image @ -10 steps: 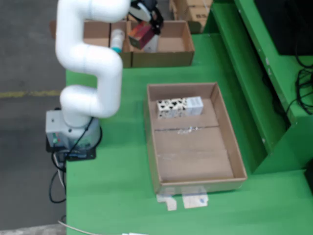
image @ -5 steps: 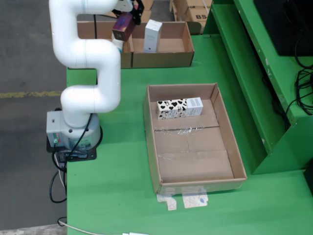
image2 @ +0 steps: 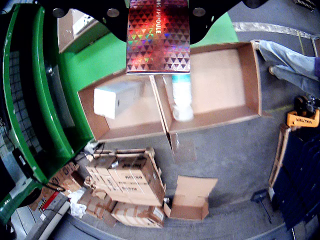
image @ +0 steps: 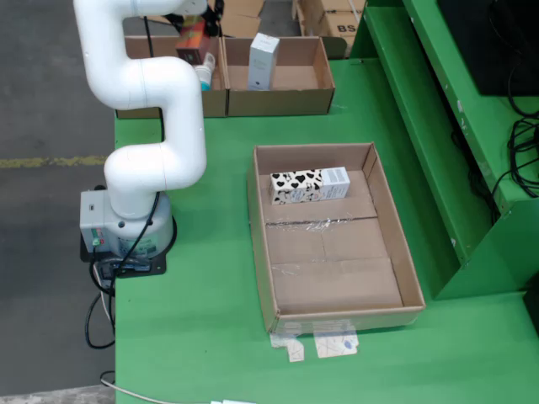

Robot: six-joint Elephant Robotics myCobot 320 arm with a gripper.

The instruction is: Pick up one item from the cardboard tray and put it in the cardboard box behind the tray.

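1 red holographic box (image2: 158,37) clamped in gripper (image2: 158,10), hovering above left cardboard box (image2: 240,107); not yet released.

Stacked cartons (image2: 127,187) on floor; orange pallet jack (image2: 303,116).

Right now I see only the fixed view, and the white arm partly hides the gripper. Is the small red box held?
Observer: Yes. In the wrist view the gripper is shut on the shiny red triangle-patterned box, with a black jaw on each side.
Operator: What is below it?
Observer: The adjoining walls of the two brown cardboard boxes; it hangs over them.
Operator: Is the box with the bottle full?
Observer: No. Only the white bottle with a teal band lies there, near those walls.
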